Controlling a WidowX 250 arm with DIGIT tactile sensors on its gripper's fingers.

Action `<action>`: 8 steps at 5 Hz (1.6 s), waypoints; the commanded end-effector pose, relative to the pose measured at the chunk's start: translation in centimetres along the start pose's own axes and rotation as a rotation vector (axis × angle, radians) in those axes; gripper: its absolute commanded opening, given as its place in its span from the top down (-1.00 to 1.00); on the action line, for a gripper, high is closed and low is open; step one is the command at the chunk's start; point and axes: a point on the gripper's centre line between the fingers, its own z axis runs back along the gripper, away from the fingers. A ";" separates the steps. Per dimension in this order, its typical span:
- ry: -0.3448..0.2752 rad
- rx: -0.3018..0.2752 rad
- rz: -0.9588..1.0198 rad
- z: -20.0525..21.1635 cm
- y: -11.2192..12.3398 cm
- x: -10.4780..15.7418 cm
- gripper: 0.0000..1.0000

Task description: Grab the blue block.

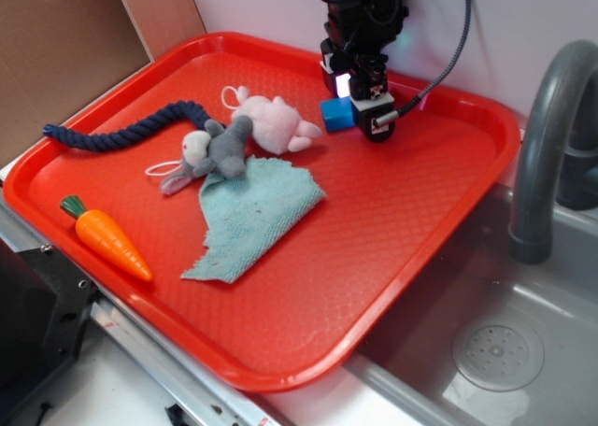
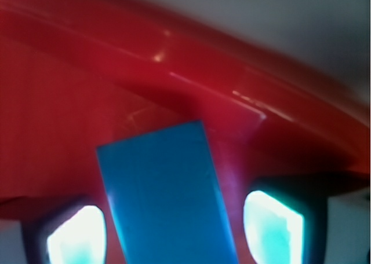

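Note:
The blue block (image 1: 336,113) is a small bright blue bar lying at the back of the red tray (image 1: 411,220), just right of the pink plush bunny (image 1: 276,122). My gripper (image 1: 358,118) is lowered over it, its black body hiding the block's right part. In the wrist view the block (image 2: 168,194) lies lengthwise between my two lit fingertips, and my gripper (image 2: 174,235) is open around it. The left fingertip (image 2: 75,235) is close to the block's side. A strip of red tray shows between the block and the right fingertip (image 2: 272,229).
A grey plush (image 1: 215,150), a pale teal cloth (image 1: 257,211), a dark navy rope (image 1: 121,127) and an orange carrot (image 1: 107,239) lie on the tray's left half. The tray's back rim (image 2: 243,84) rises just past the block. A sink (image 1: 495,351) and grey faucet (image 1: 542,136) stand on the right.

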 end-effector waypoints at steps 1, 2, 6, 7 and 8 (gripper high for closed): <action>-0.027 0.050 -0.004 -0.3 0.3 0.7 1.00; -0.026 0.058 0.014 0.5 0.0 0.2 1.00; -0.102 0.045 0.498 14.5 -5.0 -7.4 1.00; -0.129 -0.024 0.490 15.8 -6.1 -9.7 1.00; -0.142 0.046 0.519 16.7 -7.1 -11.1 1.00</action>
